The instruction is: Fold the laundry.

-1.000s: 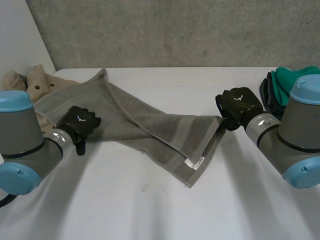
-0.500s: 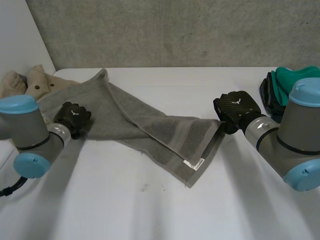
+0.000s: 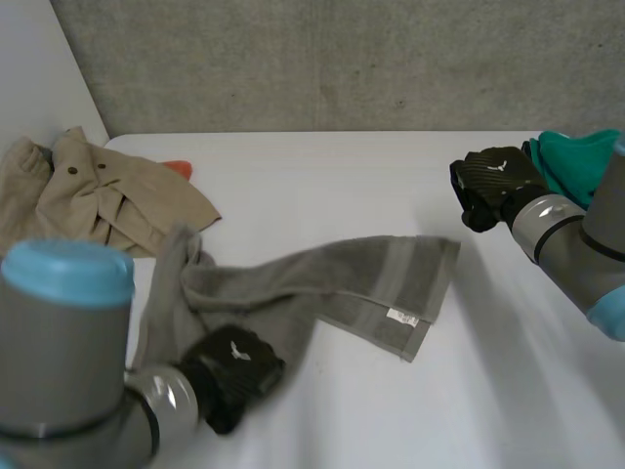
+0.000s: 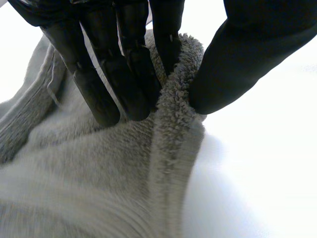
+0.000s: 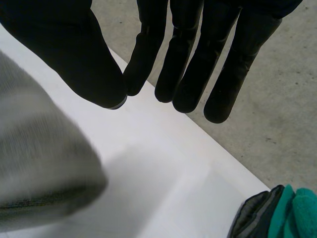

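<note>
Laundry on a white table [image 3: 322, 420], shown from the head and from both wrists. We count one grey towel [image 3: 332, 283], lying crumpled across the table's middle, with one white label [image 3: 400, 317] by the near corner of its right end. We count two hands. The left hand [image 3: 234, 364] sits at the towel's near left edge. In its wrist view we see its fingers [image 4: 124, 79] and thumb clamped on a raised fold of the towel's [image 4: 99, 168] hem. The right hand [image 3: 493, 181] hovers near the towel's far right corner without touching it, just beside one stack of green and dark cloths [image 3: 576, 156]. Its fingers [image 5: 188, 64] hang straight and grip nothing. One beige buttoned garment [image 3: 98, 195] lies at the far left, with one small orange item [image 3: 178, 168] at its edge.
</note>
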{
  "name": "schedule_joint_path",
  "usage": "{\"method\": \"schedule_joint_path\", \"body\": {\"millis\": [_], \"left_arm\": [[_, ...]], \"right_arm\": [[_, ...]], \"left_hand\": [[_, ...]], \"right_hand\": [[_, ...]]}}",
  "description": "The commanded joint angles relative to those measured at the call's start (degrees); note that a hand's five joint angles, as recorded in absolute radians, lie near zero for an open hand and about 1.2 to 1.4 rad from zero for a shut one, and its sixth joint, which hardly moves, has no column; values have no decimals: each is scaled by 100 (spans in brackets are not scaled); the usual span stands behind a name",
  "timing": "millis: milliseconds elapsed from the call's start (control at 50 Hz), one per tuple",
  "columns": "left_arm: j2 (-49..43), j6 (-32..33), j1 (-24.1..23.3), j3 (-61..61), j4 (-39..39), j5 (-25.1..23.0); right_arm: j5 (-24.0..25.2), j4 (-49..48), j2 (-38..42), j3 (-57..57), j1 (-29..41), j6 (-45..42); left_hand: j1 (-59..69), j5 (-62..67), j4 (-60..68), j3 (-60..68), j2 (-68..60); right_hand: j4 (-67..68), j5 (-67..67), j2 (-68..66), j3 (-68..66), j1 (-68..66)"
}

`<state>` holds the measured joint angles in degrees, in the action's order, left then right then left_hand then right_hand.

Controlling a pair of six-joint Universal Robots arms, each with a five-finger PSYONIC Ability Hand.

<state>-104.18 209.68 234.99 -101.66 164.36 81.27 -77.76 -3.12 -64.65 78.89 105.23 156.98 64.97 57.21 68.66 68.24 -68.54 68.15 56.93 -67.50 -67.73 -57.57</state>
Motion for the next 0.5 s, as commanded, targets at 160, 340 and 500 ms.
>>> {"method": "schedule_joint_path", "body": {"millis": [160,340,500], "left_arm": [[240,-586,204,489,782,617],[215,-560,1767,963,1370,566],[-944,-551,2490,1604,1476,-724]], "right_arm": [[24,57,-39,56,-11,-18],[392,110,-39,196,15,-1],[437,470,-30,240,32,122]], "left_hand": [[-4938,-5161,-5306,-5264,5294],[-4954,-5178,-5323,-5281,5311],[-4385,-4609,-4754,-4712,4742]], "right_hand": [[1185,1307,-1250,-1227,-2243],[1185,1307,-1250,-1227,-2243],[-3933,-3811,3868,3891,2875]]}}
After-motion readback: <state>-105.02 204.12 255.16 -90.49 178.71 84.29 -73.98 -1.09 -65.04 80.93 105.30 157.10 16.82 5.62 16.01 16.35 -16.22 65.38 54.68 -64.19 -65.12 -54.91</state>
